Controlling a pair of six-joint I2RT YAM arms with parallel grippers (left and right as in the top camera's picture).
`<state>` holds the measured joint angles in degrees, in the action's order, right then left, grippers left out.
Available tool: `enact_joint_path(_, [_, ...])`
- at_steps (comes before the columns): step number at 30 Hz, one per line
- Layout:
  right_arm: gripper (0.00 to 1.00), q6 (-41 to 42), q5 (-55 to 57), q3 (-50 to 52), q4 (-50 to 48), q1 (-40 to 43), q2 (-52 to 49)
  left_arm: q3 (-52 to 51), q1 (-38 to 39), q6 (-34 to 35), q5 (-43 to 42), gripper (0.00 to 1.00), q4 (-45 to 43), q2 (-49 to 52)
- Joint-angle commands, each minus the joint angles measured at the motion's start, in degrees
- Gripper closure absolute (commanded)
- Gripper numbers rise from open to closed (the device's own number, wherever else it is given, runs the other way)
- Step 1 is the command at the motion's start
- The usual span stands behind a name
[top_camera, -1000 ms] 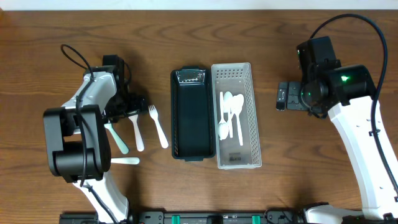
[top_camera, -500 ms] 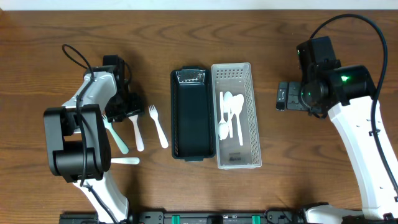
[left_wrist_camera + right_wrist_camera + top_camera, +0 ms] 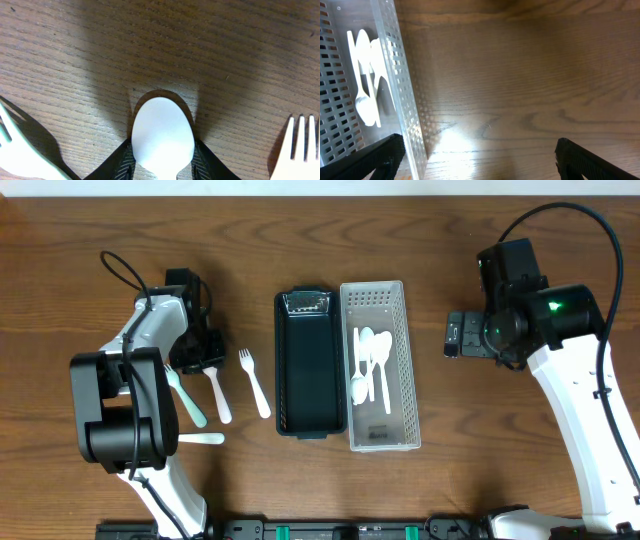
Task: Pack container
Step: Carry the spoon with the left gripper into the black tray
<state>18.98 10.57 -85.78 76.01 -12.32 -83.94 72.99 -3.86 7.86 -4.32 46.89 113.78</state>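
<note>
Grasp step: left gripper point(image 3: 162, 156) pinches spoon point(image 3: 162, 131) near left desk edge; next, lift toward perforated tray point(image 3: 375, 298). Right gripper point(image 3: 480, 152) agape, empty.

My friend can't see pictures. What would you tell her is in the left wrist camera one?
A white spoon lies on the wooden table, its neck hugged by the left pincer and its two dark fingers. The tines of a white fork poke in at the lower right, another pale utensil at the lower left.
</note>
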Motion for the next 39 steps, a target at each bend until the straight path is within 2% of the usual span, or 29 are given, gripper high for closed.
enact_joint_path(1, [0.01,-0.66,0.83,0.09,0.02,0.37,0.04,-0.68,-0.15,0.13,1.51,0.67,0.22,1.86])
enact_joint_path(7, [0.01,-0.66,0.83,0.09,0.04,0.37,0.04,-0.31,-0.15,0.22,1.53,0.67,0.48,1.44])
enact_joint_path(10, [0.01,-0.68,0.83,0.09,0.07,0.37,0.04,1.2,0.11,0.63,1.53,0.73,2.32,-0.2])
enact_joint_path(14, [0.01,-0.68,0.83,0.09,0.04,0.37,0.04,5.35,1.84,0.81,1.53,0.76,7.23,-5.09])
enact_joint_path(20, [0.01,-0.68,0.83,0.09,0.04,0.37,0.04,12.96,9.35,4.17,1.18,0.79,14.58,-16.63])
enact_joint_path(26, [0.01,-0.66,0.83,0.09,-0.13,0.37,0.04,13.6,21.62,11.21,0.83,0.79,11.61,-24.76])
enact_joint_path(32, [0.01,-0.87,0.83,0.09,-0.09,0.37,0.04,13.42,32.11,14.38,0.92,0.79,7.98,-21.4])
enact_joint_path(35, [0.01,-1.09,0.83,0.09,0.2,0.37,0.04,13.42,33.9,15.19,0.96,0.79,7.63,-16.57])
enact_joint_path(39, [0.01,-1.42,0.83,0.09,1.01,0.37,0.04,13.42,33.88,15.17,0.9,0.85,7.85,-10.1])
